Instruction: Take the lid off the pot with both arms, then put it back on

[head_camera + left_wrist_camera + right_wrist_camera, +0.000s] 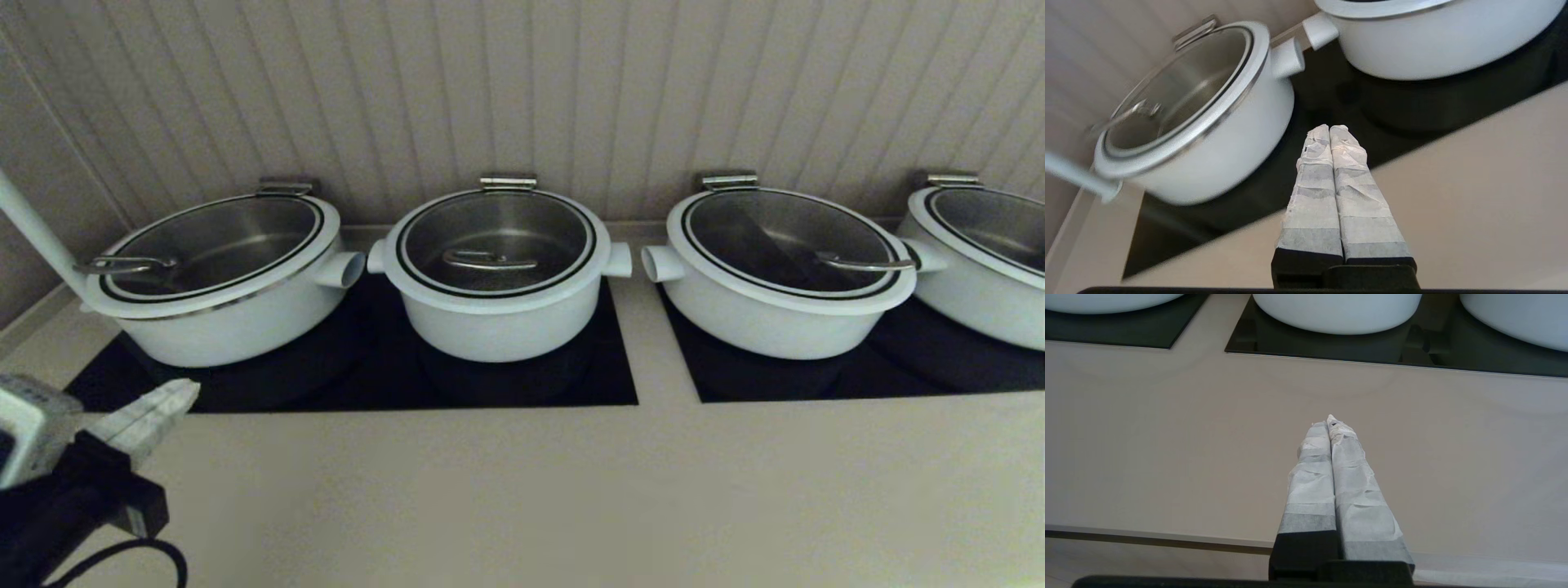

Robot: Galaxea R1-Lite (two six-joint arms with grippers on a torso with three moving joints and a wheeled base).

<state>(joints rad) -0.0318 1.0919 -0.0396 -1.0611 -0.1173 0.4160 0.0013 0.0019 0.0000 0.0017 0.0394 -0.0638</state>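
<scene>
Left gripper (175, 400): sitting low at the near-left corner of the counter (571, 490), taped fingers (1314, 179) pressed flat together, clasping nothing. Tips are pointing forward and to the right, toward the near edge of the black cooktop panel (490, 384).

Right gripper (1331, 424): not appearing in the head view; in its own wrist view it is hanging over bare counter well short of the pots, fingers closed on each other, empty.

Lid (495, 241): lying seated on the pot (498, 322), second from the left in the row against the wall. Arched steel handle (488, 261) is sitting at the lid's centre, its long axis running left to right across the robot's front.

Governing relation: from the left gripper the lid is lying forward, higher and to the right, with the wide pot (220, 302) standing between along the left side. The left arm is probably the nearer, though the right one's distance cannot be judged. Both grippers are likely needing to open before meeting the handle's two ends.
</scene>
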